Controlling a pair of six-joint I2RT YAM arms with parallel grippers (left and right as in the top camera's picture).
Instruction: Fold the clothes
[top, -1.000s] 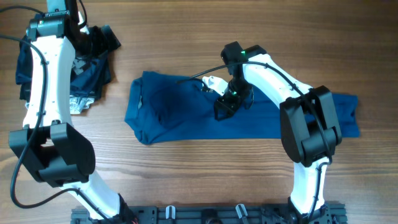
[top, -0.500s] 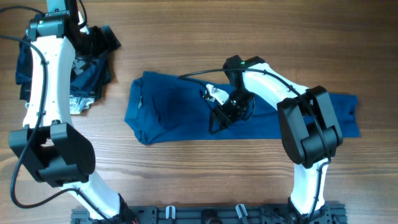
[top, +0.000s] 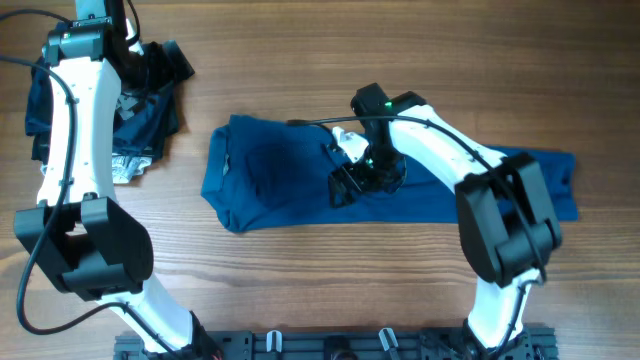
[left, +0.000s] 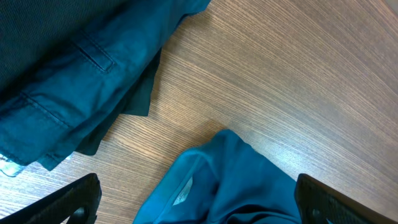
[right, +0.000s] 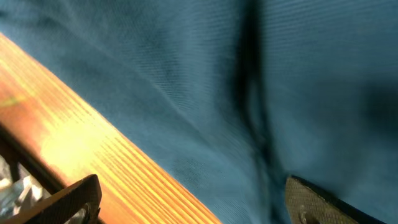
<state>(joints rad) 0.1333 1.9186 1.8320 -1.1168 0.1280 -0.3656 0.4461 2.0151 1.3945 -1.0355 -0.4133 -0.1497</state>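
Two arms, one desk (top: 300, 290), one shirt and one heap.

1. Polo shirt (top: 270, 185): medium blue. It lies flat in a long band across the middle of the desk. The wider, rumpled end points toward the left edge. The other end reaches close to the right edge and is partly hidden under the right arm.
2. Right gripper (right: 193, 202): low over the middle of the shirt, fingers spread wide, nothing caught between them. The wrist view shows creased blue knit beneath, with bare wood beside it.
3. Left gripper (left: 202, 202): above the heap at the far left corner, fingers wide apart, holding nothing.
4. Heap of darker garments (top: 140, 120): navy and teal pieces loosely piled, with a pale patterned piece on the near side. It lies well apart from the shirt.
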